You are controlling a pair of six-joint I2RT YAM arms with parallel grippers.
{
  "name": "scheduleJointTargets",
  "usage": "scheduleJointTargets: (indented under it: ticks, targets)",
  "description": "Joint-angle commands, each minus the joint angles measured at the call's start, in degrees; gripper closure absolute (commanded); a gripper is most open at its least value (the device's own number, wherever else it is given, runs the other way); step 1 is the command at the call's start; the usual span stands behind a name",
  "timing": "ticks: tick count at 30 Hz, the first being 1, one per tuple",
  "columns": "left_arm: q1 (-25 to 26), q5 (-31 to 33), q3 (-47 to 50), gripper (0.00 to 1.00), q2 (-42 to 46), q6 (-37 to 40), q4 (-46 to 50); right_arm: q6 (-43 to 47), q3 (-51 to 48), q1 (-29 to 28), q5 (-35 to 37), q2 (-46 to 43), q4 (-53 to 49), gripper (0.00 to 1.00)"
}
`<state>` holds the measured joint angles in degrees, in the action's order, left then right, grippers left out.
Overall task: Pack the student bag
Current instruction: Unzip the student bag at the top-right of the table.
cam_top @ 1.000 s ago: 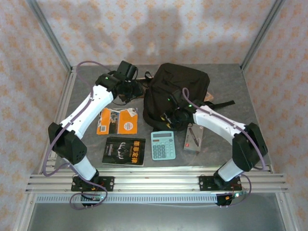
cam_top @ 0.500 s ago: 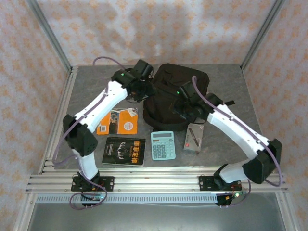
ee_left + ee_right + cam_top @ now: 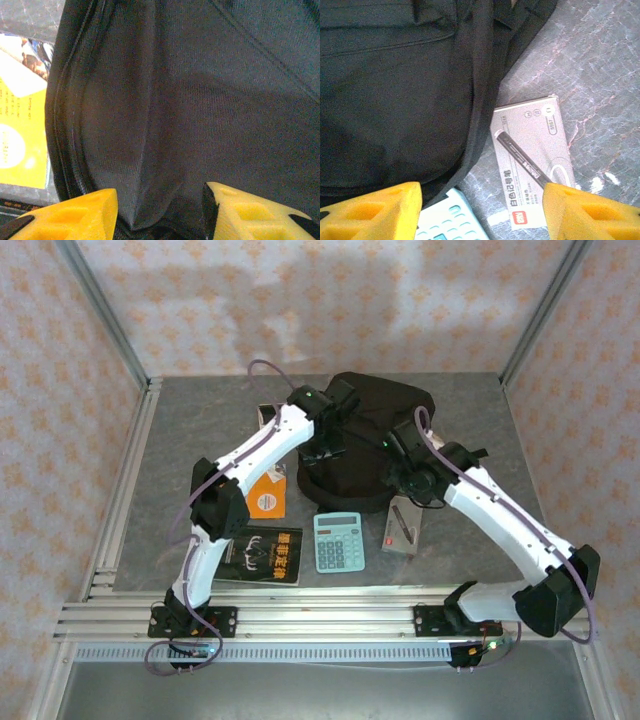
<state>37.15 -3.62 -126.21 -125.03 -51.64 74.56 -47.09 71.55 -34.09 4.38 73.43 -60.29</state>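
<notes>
The student bag [image 3: 375, 410] is a large black fabric backpack lying at the back middle of the table. My left gripper [image 3: 325, 450] is down on the bag's left part. In the left wrist view its yellow fingers [image 3: 90, 207] stand apart, the left gripper [image 3: 159, 192] with nothing between them. My right gripper [image 3: 403, 488] hovers at the bag's front right edge. In the right wrist view the right gripper [image 3: 481, 190] is open and holds nothing, with the bag [image 3: 395, 100] on its left.
A grey pen box [image 3: 404, 528] [image 3: 532, 165] and a light blue calculator [image 3: 338, 542] [image 3: 447, 220] lie in front of the bag. An orange book [image 3: 265, 498] [image 3: 20, 145] lies left of the bag, partly under the left arm. A black book [image 3: 262, 555] lies nearer the front.
The left arm has swung right, from beside the bag onto it. The right gripper has shifted right along the bag's front edge and opened wider.
</notes>
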Motion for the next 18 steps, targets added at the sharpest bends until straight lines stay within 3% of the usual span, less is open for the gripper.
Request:
scheduleJointTargets:
  ticks: [1,12,18]
  targets:
    - [0.8,1.3,3.8,0.51,3.3,-2.8,1.9,0.0,-1.9,1.0,2.0,-2.4,-1.4,0.35]
    - [0.7,1.8,13.1,0.51,6.5,-3.5,-2.7,0.1,-5.2,2.8,-1.0,-3.3,0.4,0.34]
    - [0.5,5.9,10.8,0.51,2.7,-2.2,-3.0,0.0,-6.2,2.8,-3.3,-3.2,2.1,0.34]
